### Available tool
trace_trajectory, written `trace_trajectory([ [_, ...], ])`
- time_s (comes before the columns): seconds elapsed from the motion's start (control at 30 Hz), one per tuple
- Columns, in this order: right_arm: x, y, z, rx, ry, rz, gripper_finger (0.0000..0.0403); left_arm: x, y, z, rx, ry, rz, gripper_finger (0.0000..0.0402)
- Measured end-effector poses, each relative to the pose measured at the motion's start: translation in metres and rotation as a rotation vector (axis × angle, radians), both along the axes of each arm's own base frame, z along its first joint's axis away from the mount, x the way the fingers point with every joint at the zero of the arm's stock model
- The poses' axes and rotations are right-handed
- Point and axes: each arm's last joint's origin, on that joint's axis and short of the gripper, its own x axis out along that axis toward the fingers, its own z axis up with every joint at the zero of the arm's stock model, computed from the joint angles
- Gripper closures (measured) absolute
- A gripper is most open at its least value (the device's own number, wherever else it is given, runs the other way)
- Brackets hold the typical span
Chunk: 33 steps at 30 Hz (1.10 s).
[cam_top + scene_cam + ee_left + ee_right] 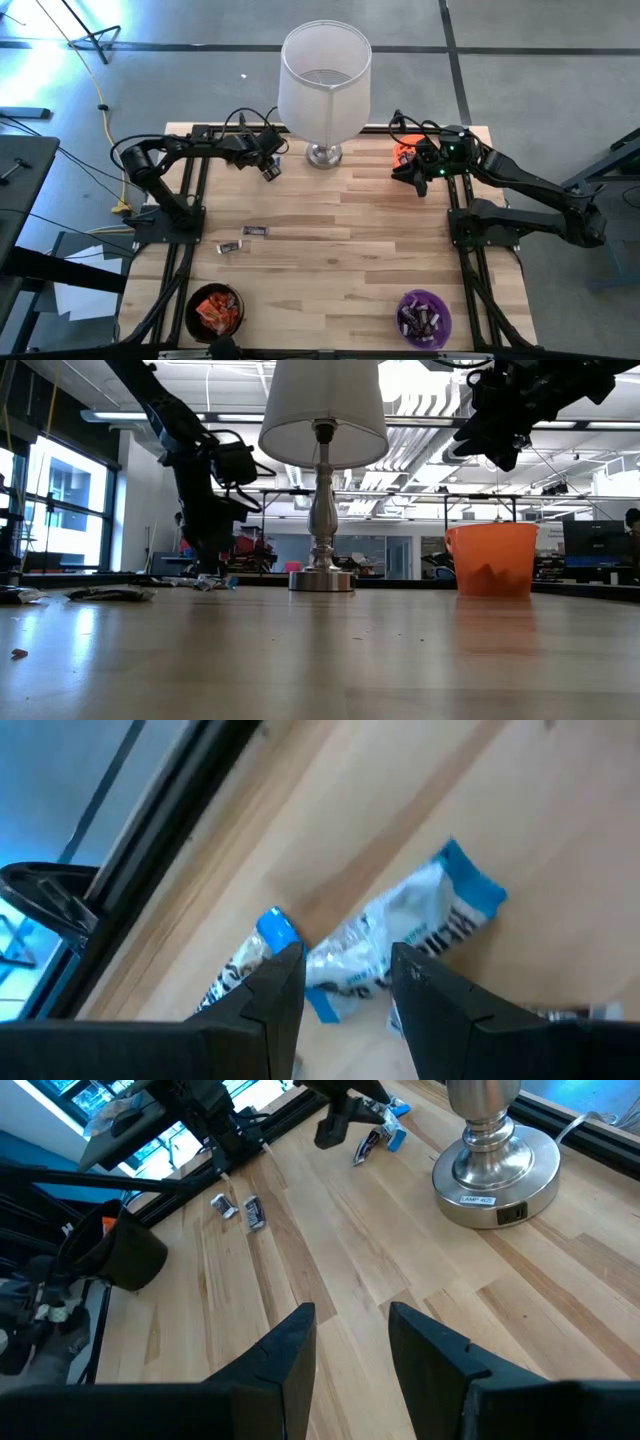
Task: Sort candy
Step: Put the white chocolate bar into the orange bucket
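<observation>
My left gripper (270, 168) is down at the table's far left, beside the lamp base, and open. In the left wrist view its fingers (285, 975) stand on either side of one silvery blue-white candy (410, 920) lying flat on the wood. A second blue-white candy (250, 955) lies just outside one finger. Two more candies (256, 231) (232, 246) lie left of the table's middle. My right gripper (410, 175) hangs open and empty (350, 1325), high in the air beside the orange bowl (490, 558). My left gripper comes at the blue-white candy from above, its fingers lying across the candy's near end (335, 970). The candy lies flat on the table. I cannot tell whether the fingers touch it.
A lamp (322, 80) with a metal base (495, 1165) stands at the far middle. A black bowl (190, 300) holding orange-red candy sits at the near left. At the near right, a purple bowl (404, 300) holds dark candy. Bare wood lies in the middle.
</observation>
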Motion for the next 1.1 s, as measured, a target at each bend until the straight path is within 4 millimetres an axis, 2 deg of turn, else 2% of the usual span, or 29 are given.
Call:
trace_trajectory([
  [0.3, 0.0, 0.0, 0.0, 0.0, 0.0, 0.0, 0.0279, 0.002, -0.007, -0.002, -0.069, 0.011, -0.092, 0.0263],
  [0.73, 0.0, 0.0, 0.0, 0.0, 0.0, 0.0, 0.0279, 0.017, -0.036, -0.002, -0.083, 0.079, -0.289, 0.0263],
  [1.1, 0.0, 0.0, 0.0, 0.0, 0.0, 0.0, 0.0279, 0.014, -0.024, -0.001, -0.049, 0.094, -0.323, 0.0263],
])
